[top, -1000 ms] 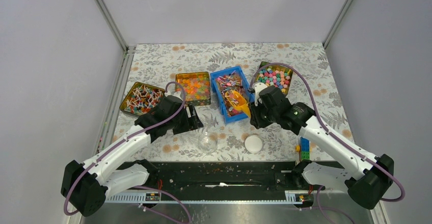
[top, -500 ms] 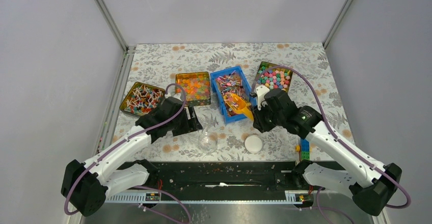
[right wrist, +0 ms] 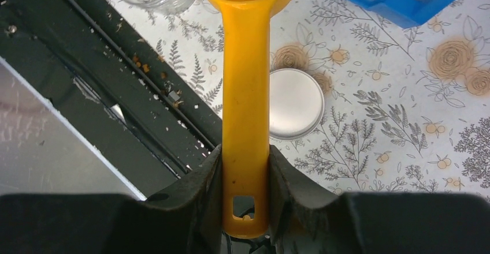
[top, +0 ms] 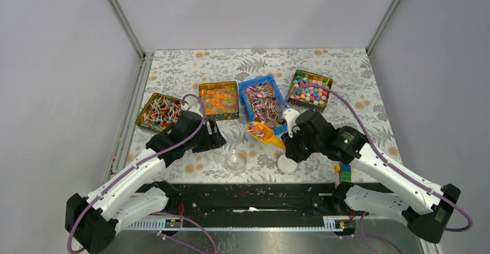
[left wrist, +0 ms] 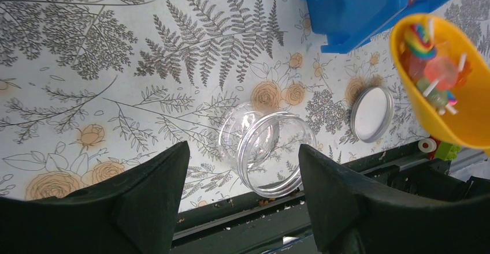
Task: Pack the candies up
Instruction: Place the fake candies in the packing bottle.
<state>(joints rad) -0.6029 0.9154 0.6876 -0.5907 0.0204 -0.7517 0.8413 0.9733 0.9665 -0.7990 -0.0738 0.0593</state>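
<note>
Floral-print tabletop (top: 190,69), grey walls all round. Right gripper (right wrist: 245,156) is clamped on the handle of the yellow scoop (right wrist: 245,92), one jaw tight on each side near the handle's end. Left gripper (left wrist: 242,159) has its jaws wide apart with nothing in them. It hovers over the clear jar (left wrist: 271,150), which shows between the two fingers in the left wrist view.

Candies (left wrist: 430,63): a small load sits in the scoop bowl, off the table, between the blue bin (top: 263,101) and the jar. The rest are in the bin and three other trays. The load is at the far end of the scoop from the right jaws. It is up and off to one side of the left jaws, well apart from them.

Step in hand, by the look of it: carry the load to the jar and tip it in. To do it well:
- keep the bowl level in transit
- get the scoop lip over the jar mouth before rolling the wrist
- tip slowly; the mouth looks barely wider than the bowl, so wrappers may catch the rim
- close the left jaws on the jar wall first; a light jar likely slides if bumped
- the lid (top: 287,163) lies near the jar's right, so don't clip it
</note>
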